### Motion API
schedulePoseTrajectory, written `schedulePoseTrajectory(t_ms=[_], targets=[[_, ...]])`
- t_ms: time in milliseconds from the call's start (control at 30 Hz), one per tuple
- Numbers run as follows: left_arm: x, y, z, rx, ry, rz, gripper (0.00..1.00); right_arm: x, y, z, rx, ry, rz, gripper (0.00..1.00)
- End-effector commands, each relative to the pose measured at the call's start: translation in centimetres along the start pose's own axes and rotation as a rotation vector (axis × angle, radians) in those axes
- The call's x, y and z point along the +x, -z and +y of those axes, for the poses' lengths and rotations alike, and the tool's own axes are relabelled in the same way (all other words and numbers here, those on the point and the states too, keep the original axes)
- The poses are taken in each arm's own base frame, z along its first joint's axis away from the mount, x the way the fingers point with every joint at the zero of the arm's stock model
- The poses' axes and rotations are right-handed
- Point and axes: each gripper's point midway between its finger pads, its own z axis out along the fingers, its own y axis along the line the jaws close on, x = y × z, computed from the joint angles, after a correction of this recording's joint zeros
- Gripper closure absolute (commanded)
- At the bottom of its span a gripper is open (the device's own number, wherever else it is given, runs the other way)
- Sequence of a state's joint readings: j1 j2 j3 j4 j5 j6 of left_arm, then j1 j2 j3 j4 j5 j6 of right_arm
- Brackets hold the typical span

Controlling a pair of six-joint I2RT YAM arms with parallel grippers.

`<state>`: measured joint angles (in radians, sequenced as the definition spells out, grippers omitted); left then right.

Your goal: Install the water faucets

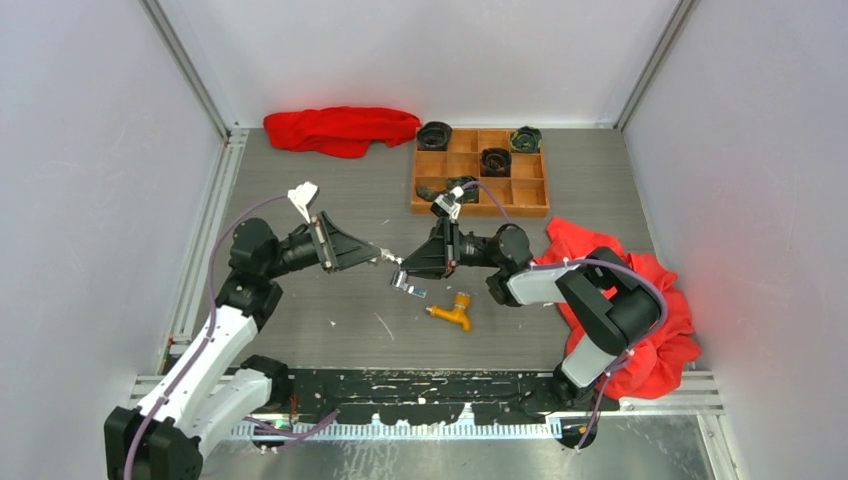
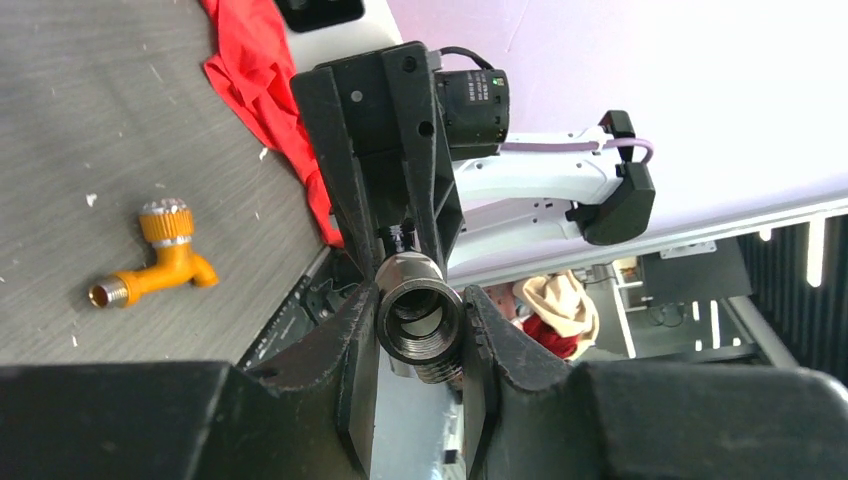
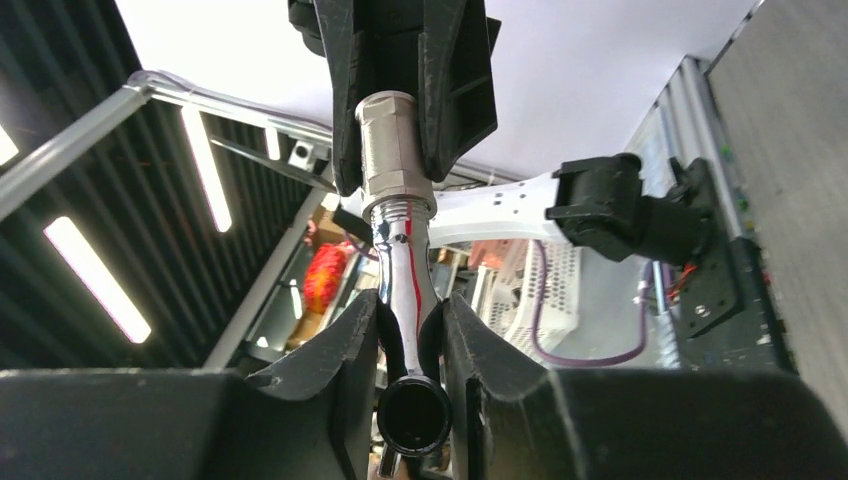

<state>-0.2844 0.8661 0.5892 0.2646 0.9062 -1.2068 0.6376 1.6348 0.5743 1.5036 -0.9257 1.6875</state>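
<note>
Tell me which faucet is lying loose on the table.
The orange-yellow faucet, lying alone on the table; the silver faucet is clamped between the left gripper and right gripper.

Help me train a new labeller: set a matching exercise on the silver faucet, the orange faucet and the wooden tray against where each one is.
Things:
1 silver faucet
2 orange faucet
3 wooden tray

Places:
A lying loose on the table
B at the back, holding dark rolls
C gripped by the right claw

Pairs: 1-C, 2-A, 3-B
</note>
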Motion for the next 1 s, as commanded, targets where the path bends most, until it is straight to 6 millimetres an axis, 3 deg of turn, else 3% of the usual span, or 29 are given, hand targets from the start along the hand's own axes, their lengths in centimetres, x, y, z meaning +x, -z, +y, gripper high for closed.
schedulePoseTrajectory(t_ms=[0, 233, 267, 333, 367, 467, 733, 800, 967], targets=[[-2.0, 0.9, -3.1, 0.07, -0.263, -0.15, 1.0, 1.5, -0.2, 5.0, -0.139, 0.034, 0.081, 0.99], [-2.4, 2.0, -2.9, 0.023, -0.314, -0.248, 1.0, 1.2, -0.2, 4.0, -0.118, -0.072, 0.064, 0.97], [-2.2, 2.0, -2.3, -0.003, -0.286, -0.233, 1.0, 1.1, -0.1, 3.8, -0.114, -0.07, 0.059, 0.86], [-2.0, 1.9, -1.6, -0.048, -0.259, -0.206, 1.0, 1.1, -0.1, 3.2, -0.106, -0.076, 0.052, 0.51], [-2.0, 1.8, -1.3, -0.068, -0.243, -0.193, 1.0, 1.1, -0.1, 3.0, -0.101, -0.079, 0.048, 0.39], [-2.1, 1.6, -1.2, -0.077, -0.223, -0.186, 1.0, 1.1, 0.1, 2.4, -0.093, -0.07, 0.029, 0.18], [-2.8, 1.3, -0.2, -0.14, -0.137, -0.198, 1.0, 0.4, 1.8, -1.2, -0.023, -0.058, -0.091, 0.09], [-3.0, 1.2, -0.2, -0.138, -0.094, -0.205, 1.0, 0.6, 2.0, -1.8, -0.01, -0.057, -0.098, 0.01], [-3.7, 1.1, -0.8, -0.135, -0.049, -0.233, 1.0, 0.9, 2.6, -2.4, 0.013, -0.044, -0.11, 0.0]])
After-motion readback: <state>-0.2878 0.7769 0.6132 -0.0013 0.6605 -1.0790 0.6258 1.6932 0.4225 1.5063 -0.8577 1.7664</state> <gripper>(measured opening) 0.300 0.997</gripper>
